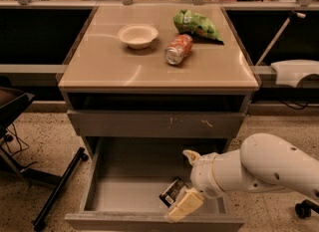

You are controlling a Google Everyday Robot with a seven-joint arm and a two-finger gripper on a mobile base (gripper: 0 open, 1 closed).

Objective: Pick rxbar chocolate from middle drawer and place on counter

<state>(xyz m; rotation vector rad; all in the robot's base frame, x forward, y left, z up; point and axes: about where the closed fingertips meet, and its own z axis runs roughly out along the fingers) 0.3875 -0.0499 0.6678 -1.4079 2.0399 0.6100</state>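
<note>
One small flat rectangular bar in a glossy black wrapper with pale print, the rxbar chocolate (pixel 172 191), sits tilted on the bare grey floor near the front right of the wide grey metal middle drawer (pixel 124 198), which stands pulled out. The white arm's gripper (pixel 179 185) reaches into the drawer from the right, its cream fingers (pixel 183 205) spread wide, the lower one just beside the bar. On the beige counter (pixel 109 69) above rest a white bowl (pixel 138 35), a tipped orange soda can (pixel 178 49) and a green chip bag (pixel 197 25).
</note>
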